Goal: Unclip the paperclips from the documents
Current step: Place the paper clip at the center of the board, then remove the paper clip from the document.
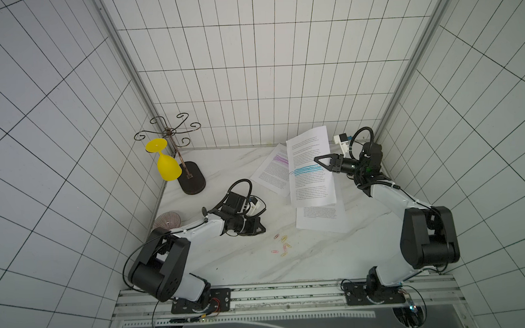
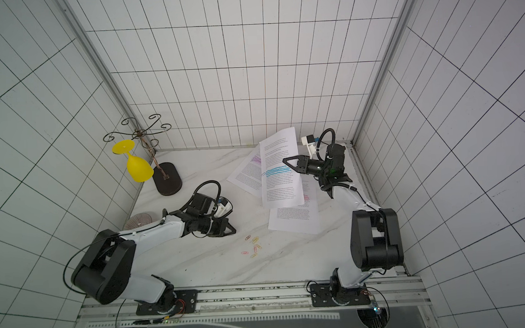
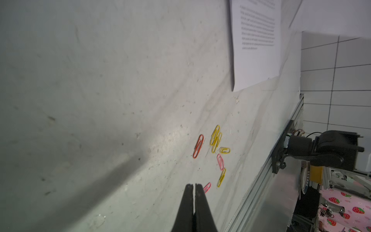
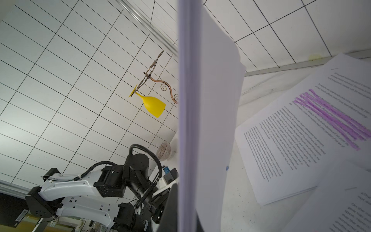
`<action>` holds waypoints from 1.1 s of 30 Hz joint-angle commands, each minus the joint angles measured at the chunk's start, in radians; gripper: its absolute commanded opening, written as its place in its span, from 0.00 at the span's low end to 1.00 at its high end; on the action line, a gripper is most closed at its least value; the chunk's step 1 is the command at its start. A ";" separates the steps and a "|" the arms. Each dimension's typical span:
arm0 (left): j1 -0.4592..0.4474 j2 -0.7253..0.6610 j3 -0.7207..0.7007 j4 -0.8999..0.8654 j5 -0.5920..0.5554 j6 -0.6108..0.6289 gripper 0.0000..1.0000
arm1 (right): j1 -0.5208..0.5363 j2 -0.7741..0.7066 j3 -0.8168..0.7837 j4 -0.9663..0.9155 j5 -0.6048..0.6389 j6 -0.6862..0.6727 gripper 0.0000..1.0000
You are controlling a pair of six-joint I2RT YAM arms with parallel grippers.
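My right gripper [image 1: 316, 159] [image 2: 284, 161] [image 4: 186, 221] is shut on the edge of a white document with a blue highlighter band [image 1: 312, 181] [image 2: 282, 185]. It holds that document lifted above the table, and it appears edge-on in the right wrist view [image 4: 188, 100]. A small blue paperclip [image 4: 227, 168] sits on its edge. Two more documents lie flat beneath: one with a purple band [image 1: 272, 170] [image 4: 301, 144], one nearer [image 1: 321, 221] [image 3: 257, 50]. Several loose pink, yellow and orange paperclips [image 1: 283, 244] [image 2: 254, 247] [image 3: 216, 140] lie on the marble. My left gripper [image 1: 264, 230] [image 3: 194, 185] is shut and empty beside them.
A wire glass rack [image 1: 192, 180] with a yellow plastic glass [image 1: 165, 169] hanging upside down stands at the back left. A ribbed bowl [image 1: 168, 220] sits by the left wall behind my left arm. An aluminium rail [image 1: 260, 292] runs along the table's front edge.
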 commanded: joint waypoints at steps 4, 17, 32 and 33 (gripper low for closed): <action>-0.040 0.039 -0.023 0.062 -0.074 -0.025 0.03 | 0.005 -0.043 -0.008 -0.069 0.013 -0.080 0.00; -0.044 -0.079 0.085 -0.153 -0.173 0.034 0.61 | 0.044 -0.062 0.019 -0.225 0.014 -0.213 0.00; 0.205 -0.047 0.297 0.819 0.319 -0.519 0.70 | 0.233 -0.142 -0.042 0.319 -0.096 0.169 0.00; 0.207 -0.046 0.300 0.848 0.342 -0.541 0.71 | 0.236 -0.141 -0.060 0.423 -0.101 0.239 0.00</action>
